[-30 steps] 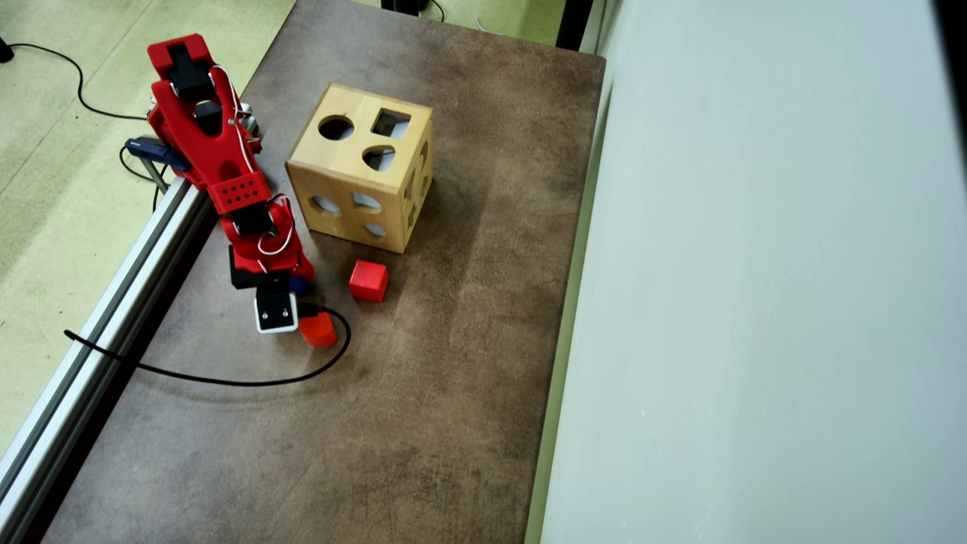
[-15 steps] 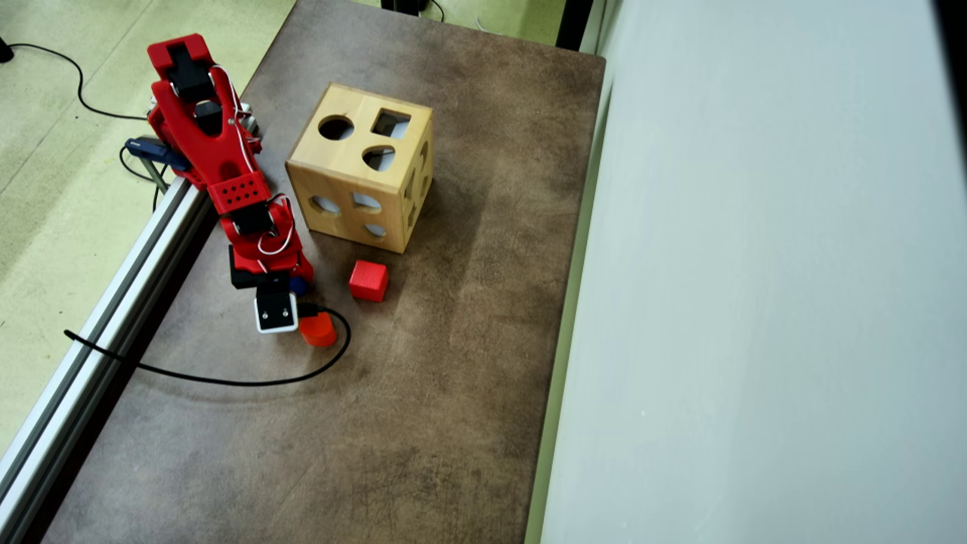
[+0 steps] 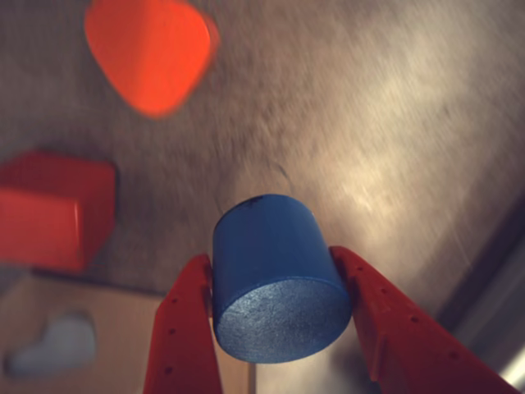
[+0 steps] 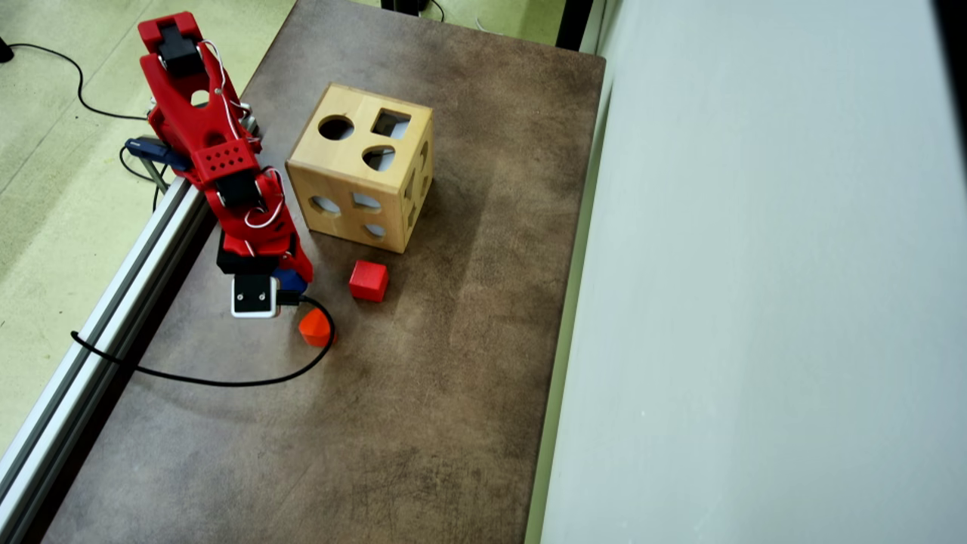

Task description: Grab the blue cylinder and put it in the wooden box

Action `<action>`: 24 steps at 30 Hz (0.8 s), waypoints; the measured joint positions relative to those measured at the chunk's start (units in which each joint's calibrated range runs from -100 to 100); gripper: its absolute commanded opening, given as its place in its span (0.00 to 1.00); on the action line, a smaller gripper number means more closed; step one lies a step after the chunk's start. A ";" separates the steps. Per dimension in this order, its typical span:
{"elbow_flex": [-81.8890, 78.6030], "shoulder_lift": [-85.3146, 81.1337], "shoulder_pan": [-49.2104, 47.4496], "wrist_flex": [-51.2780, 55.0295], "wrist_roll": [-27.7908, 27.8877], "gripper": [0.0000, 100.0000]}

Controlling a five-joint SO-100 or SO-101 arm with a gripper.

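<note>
Sitting between closed jaws, blue cylinder [image 3: 275, 279]

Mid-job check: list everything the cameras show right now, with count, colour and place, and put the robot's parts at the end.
blue cylinder: 1, dark blue, clamped between the two fingers in the wrist view; mostly hidden under the arm in the overhead view.
wooden box: 1, light wood with shape cut-outs, on the table right of the arm in the overhead view.
red cube: 1, red, on the table just below the box in the overhead view.
orange block: 1, orange, rounded triangle, on the table left of and below the cube in the overhead view.
black cable: 1, black, looping across the table near the orange block.
table: 1, mottled brown.
arm: 1, red, at the table's left edge.
end effector: 1, red fingers, shut on the cylinder.
</note>
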State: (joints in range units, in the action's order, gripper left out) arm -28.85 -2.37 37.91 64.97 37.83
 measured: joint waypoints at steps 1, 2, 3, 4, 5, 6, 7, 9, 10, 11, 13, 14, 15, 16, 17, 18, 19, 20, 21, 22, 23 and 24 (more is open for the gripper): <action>0.00 -1.86 0.00 1.78 0.00 0.01; 0.00 -3.47 0.00 3.23 -0.10 0.01; 0.00 -5.17 0.00 4.76 -0.10 0.01; 0.00 -6.61 0.00 5.89 -0.10 0.01; 0.00 -8.22 0.00 6.94 -0.10 0.01; -0.09 -9.75 0.00 7.75 -0.10 0.01; -0.09 -11.27 0.00 8.23 -0.10 0.01; -0.09 -13.90 0.00 8.96 -0.68 0.01; -0.09 -15.08 0.00 8.96 -1.32 0.01; -0.09 -16.44 0.00 8.96 -2.10 0.01; -0.09 -18.81 -0.14 8.96 -3.66 0.01; -0.09 -19.92 -0.57 8.96 -4.44 0.01; -0.09 -20.85 -1.15 8.96 -5.18 0.01; -0.09 -21.86 -1.87 8.96 -5.86 0.01; -0.09 -22.97 -2.44 8.96 -6.45 0.01; -0.09 -24.41 -3.09 8.96 -7.23 0.01; -0.09 -25.85 -3.74 8.96 -7.96 0.01; -0.09 -27.29 -4.38 8.96 -8.74 0.01; -0.09 -28.56 -5.25 8.96 -9.43 0.01; -0.09 -29.75 -6.04 9.20 -10.16 0.01; -0.09 -30.68 -7.04 9.28 -10.89 0.01; -0.09 -31.44 -7.91 9.28 -11.53 0.01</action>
State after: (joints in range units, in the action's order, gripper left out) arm -28.94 -33.81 30.00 74.25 26.30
